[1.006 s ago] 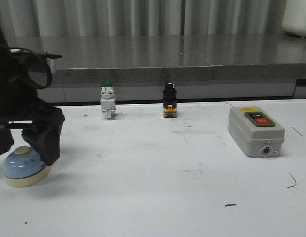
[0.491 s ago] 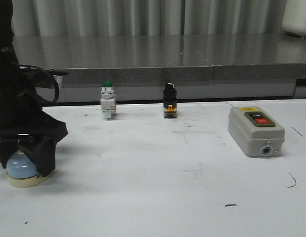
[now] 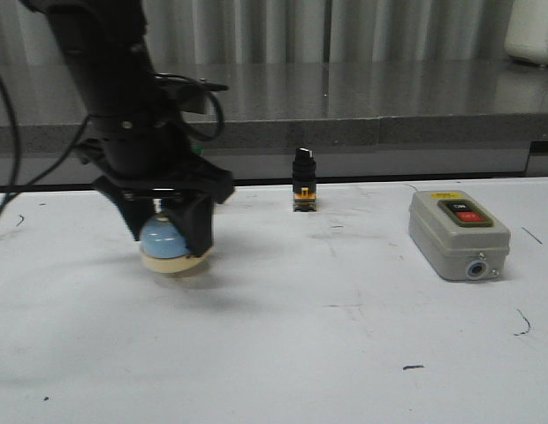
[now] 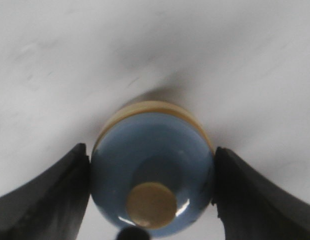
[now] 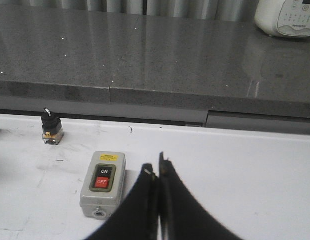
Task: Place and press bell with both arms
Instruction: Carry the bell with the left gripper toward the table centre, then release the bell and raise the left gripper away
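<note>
**Two arms, one bell in hand on a scuffed white surface**

Two end effectors show from where I stand. The left end effector (image 3: pixel 174 231) hangs from its black arm (image 3: pixel 124 97) over the left part of the white surface (image 3: pixel 345 336), its fingers (image 4: pixel 45 200) pressed against either side of the bell (image 3: pixel 172 244). Through the left wrist camera the blue dome (image 4: pixel 152 170) fills the gap between them, the cream knob (image 4: pixel 151 205) on top and the cream base rim showing behind. Whether the base rests on the surface or sits a touch above it, I cannot tell; a soft shadow lies right under it.

The right end effector (image 5: pixel 158 172) holds nothing, its two black tips drawn together with only a sliver between them. Just beyond it sits the grey switch box (image 5: pixel 103 183), marked ON and OFF, on the right part of the surface (image 3: pixel 457 234). A small black-knobbed selector switch (image 3: pixel 303 181) stands near the back edge, about the middle, well apart from the bell.

Dark scuffs and short pen-like marks fleck the white top. Behind it runs a grey speckled stone counter (image 3: pixel 345 97), glossy enough to mirror the pale pleated curtain (image 3: pixel 256 26) hanging at the back. A white appliance (image 5: pixel 287 17) sits on that counter at the far right
</note>
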